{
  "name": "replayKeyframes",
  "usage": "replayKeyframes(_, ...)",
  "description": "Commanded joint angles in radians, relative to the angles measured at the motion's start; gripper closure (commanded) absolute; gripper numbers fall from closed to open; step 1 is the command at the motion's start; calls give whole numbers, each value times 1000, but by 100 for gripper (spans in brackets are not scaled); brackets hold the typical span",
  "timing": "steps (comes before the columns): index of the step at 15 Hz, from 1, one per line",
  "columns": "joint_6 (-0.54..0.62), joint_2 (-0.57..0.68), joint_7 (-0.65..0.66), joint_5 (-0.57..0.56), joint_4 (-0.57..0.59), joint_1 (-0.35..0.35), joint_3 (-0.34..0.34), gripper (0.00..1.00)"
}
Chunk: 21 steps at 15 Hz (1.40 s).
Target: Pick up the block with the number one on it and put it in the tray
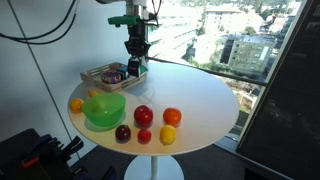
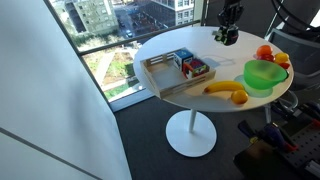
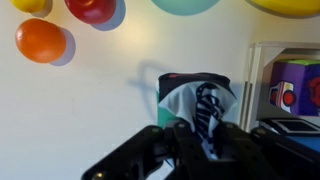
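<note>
The block (image 3: 197,103) is a small dark cube with a pale face and a dark striped mark. It fills the middle of the wrist view, between my dark fingers. My gripper (image 3: 197,140) looks shut on it, well above the white table. In both exterior views the gripper (image 1: 136,58) (image 2: 228,24) is upright and holds the block (image 1: 137,71) (image 2: 226,38), next to the light-wood tray (image 1: 92,72) (image 2: 160,80). In the wrist view the tray's rim (image 3: 258,70) is at the right, with other coloured blocks inside.
A green bowl (image 1: 105,110) (image 2: 262,74) stands on the round white table (image 1: 200,100). Several fruits lie by the bowl: a red apple (image 1: 143,115), an orange (image 1: 172,116) and a banana (image 2: 228,92). The table edge and a window lie behind the gripper.
</note>
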<state>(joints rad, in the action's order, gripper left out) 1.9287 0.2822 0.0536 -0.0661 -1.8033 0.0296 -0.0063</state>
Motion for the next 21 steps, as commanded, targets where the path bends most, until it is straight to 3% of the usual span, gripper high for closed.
replayKeyframes(1, -39, -14, 70, 0, 46, 21, 10, 93)
replayKeyframes(3, -8, -5, 51, -1, 29, 18, 9, 94)
replayKeyframes(4, -8, -5, 58, -1, 33, 22, 10, 78)
replayKeyframes(15, -8, 1, 57, -1, 29, 20, 9, 80)
replayKeyframes(16, -8, 1, 57, -1, 29, 20, 9, 94)
replayKeyframes(21, -45, -8, 65, -7, 60, 35, 17, 94)
